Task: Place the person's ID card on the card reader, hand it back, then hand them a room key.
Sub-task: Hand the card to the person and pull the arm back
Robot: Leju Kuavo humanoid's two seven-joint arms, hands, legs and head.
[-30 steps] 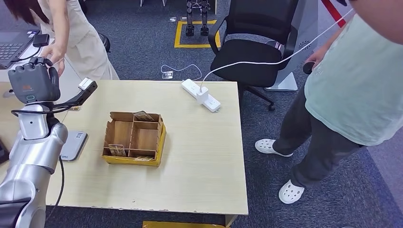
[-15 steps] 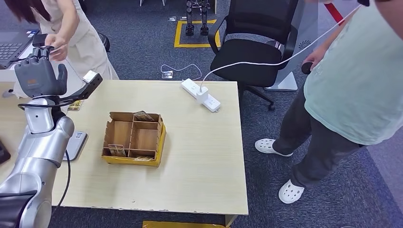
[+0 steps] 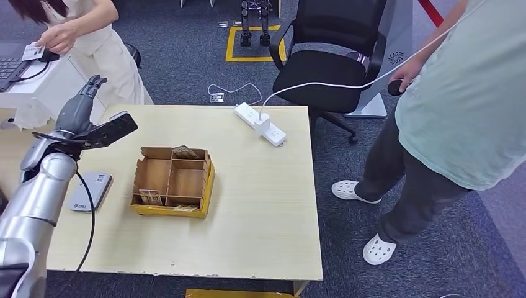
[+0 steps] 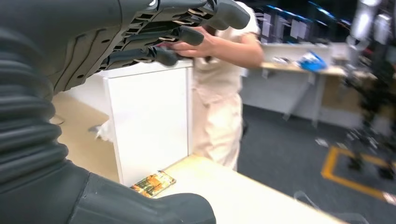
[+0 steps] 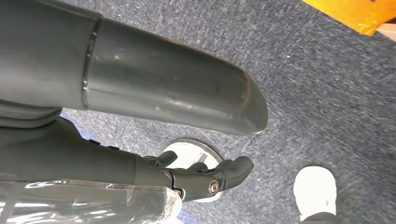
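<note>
Card [image 3: 31, 51], small and white, pinched in the person's hand [image 3: 57, 37] beyond the table's far left corner.
Left hand [image 3: 79, 110] hovers empty, fingers spread, above the table edge [image 3: 186, 272]; card reader [image 3: 90, 190] near it; right hand [image 5: 205, 177] hangs loosely curled, empty.

no legible text, labels or numbers

Your right hand [image 5: 187, 175] hangs over grey carpet [image 5: 327, 93], its dark fingers [image 5: 233, 169] curled loosely with nothing in them. A white shoe [image 5: 315, 192] sits on the carpet nearby, and an orange edge [image 5: 359, 11] shows at one corner. Clear plastic wrap [image 5: 84, 200] lies along the wrist.
</note>
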